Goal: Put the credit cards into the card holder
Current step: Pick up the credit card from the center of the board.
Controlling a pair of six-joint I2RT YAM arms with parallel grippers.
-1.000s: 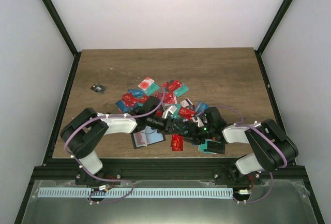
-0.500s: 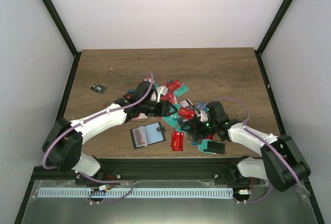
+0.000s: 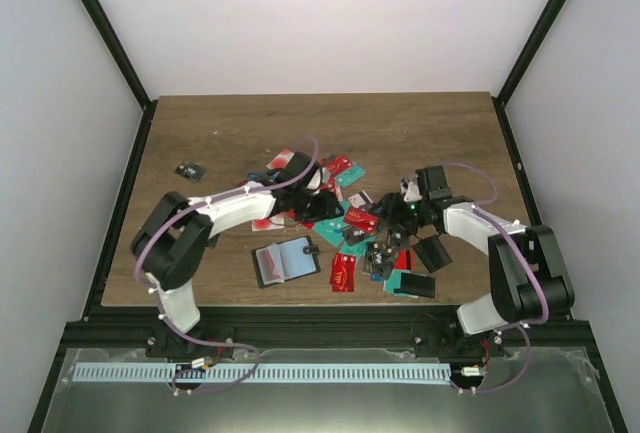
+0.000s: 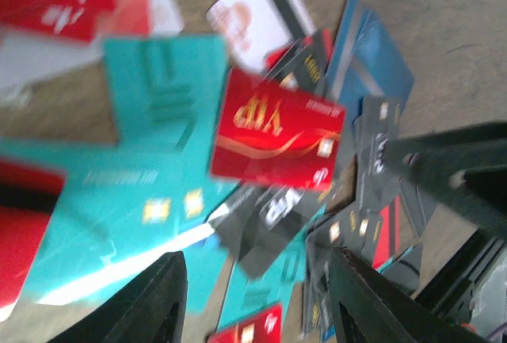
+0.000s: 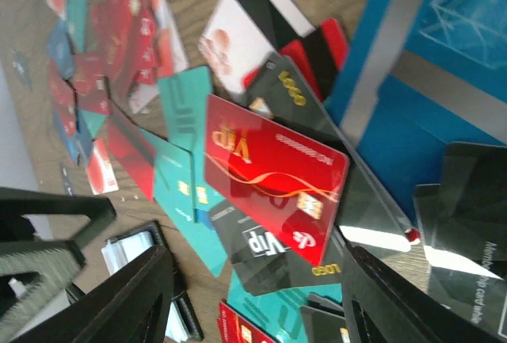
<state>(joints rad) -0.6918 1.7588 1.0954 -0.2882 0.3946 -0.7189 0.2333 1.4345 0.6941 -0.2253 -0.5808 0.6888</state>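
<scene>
The credit cards (image 3: 345, 215) lie in a loose red, teal, blue and black heap at the table's middle. The card holder (image 3: 285, 261) lies open in front of the heap, grey pockets up. My left gripper (image 3: 322, 203) hovers over the heap's left side, open and empty (image 4: 255, 260). A red VIP card (image 4: 277, 129) lies just ahead of it. My right gripper (image 3: 397, 215) faces it from the right, also open (image 5: 257, 256), above the same red VIP card (image 5: 273, 177) and a black VIP card (image 5: 265, 240). The card holder's edge (image 5: 131, 252) shows by its left finger.
Plain black flat cases (image 3: 432, 253) lie at the heap's right front, one on a teal card (image 3: 410, 286). A small dark item (image 3: 188, 170) sits alone at the left. The two grippers are close, fingers pointing at each other over the heap.
Both grippers have moved away from the table's front toward the back of the heap. The left arm has reached farther out. The card holder has stayed put.
</scene>
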